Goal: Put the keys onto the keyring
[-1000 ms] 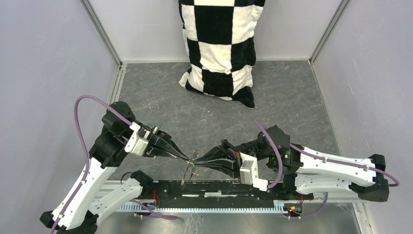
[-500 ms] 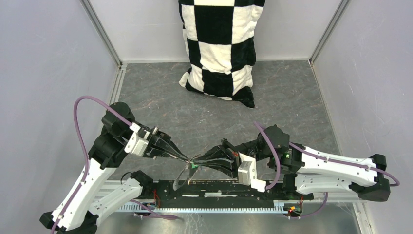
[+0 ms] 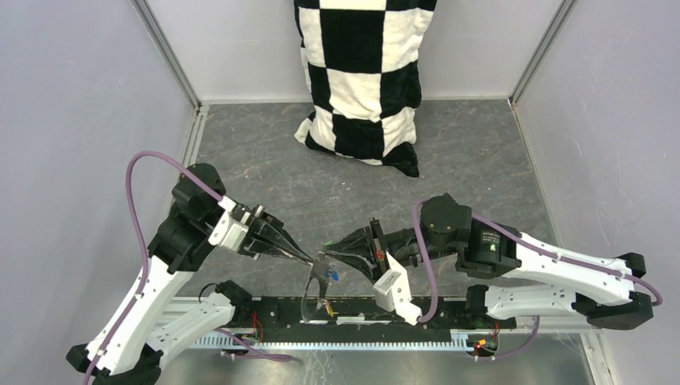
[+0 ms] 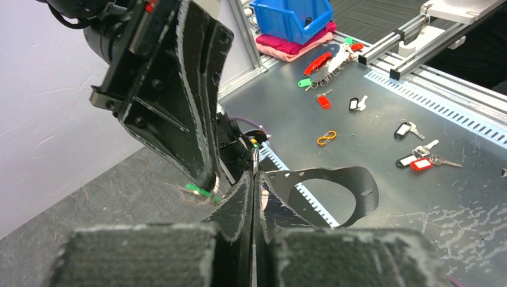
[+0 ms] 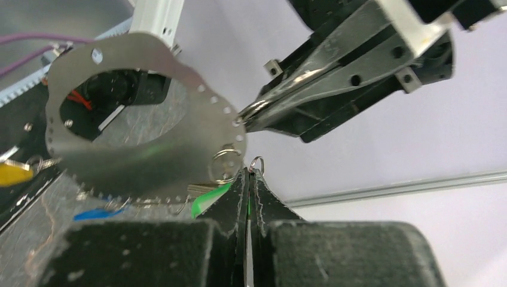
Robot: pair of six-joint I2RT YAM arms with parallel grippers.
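Pinching the rim of the keyring (image 5: 143, 156), the left end effector (image 3: 310, 261) has its two fingers pressed tight together. The keyring is a flat grey loop. It hangs in the air from that pinch, between the two arms and over the near edge of the worktop (image 3: 465, 160).

The right end effector (image 5: 248, 174) is just beside it, tip close to tip. Its fingers are pressed together too, and they pinch the green key (image 5: 209, 200). A small silver ring (image 5: 257, 161) pokes up right at their tips. Another small ring (image 5: 226, 162) sits on the keyring's edge, very near the green key.

The blue key (image 5: 95, 212) and the yellow key (image 5: 12, 173) are low down by the keyring's bottom edge. I cannot tell how they are hooked on.

A black-and-white cloth (image 3: 361, 72) stands at the far end of the worktop, well apart from both arms.
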